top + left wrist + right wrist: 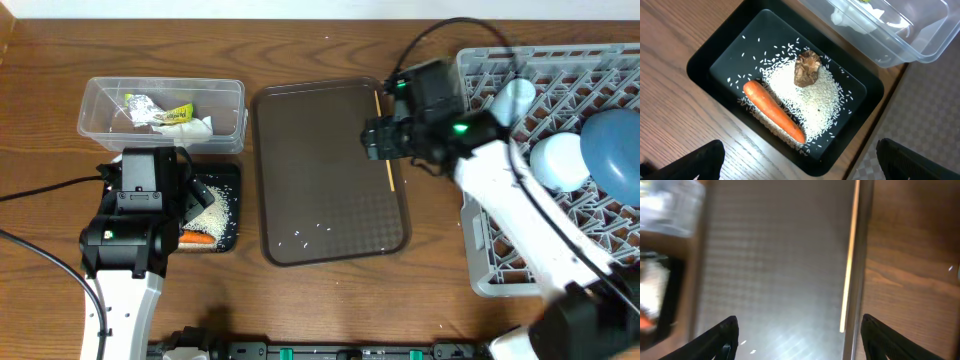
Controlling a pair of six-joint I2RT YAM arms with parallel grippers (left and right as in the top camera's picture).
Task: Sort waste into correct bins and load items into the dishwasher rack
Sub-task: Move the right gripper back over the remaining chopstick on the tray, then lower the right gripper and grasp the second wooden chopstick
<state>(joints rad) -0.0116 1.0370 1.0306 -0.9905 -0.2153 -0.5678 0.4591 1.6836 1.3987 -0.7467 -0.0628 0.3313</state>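
- On the table [60, 60], seen from overhead, the tub [100, 95] sits far left and holds the wrapper [172, 114] and napkins [200, 126].
- Just in front of it lies the black tray [228, 175], half hidden by the left arm [135, 215]. Rice [212, 205] and the carrot [200, 238] show inside it.
- The brown tray [330, 130] lies in the middle, with a chopstick [389, 165] along its right rim and a few stray grains [310, 232] near its front.
- The right pincer [370, 140] hangs over the brown tray's right part, just beside the chopstick.
- The rack [480, 250], far right, holds a cup [515, 98], the small bowl [558, 160] and the dark blue bowl [612, 145].
- In the left wrist view, the left pincer [800, 162] is spread wide above the black tray and is empty. Its fingers [695, 162] sit at the lower corners of the frame.
- The carrot lies aslant along the left edge of the rice heap, and the lump [807, 69] rests on the heap's far side. A corner of the tub shows at upper right, just beside the black tray.
- The right wrist view is blurred. The right pincer is spread and empty above the brown tray, fingers [715, 340] low in the frame.
- The chopstick lies along the tray's right rim, nearer the right finger. The black tray and tub smear along the left edge.
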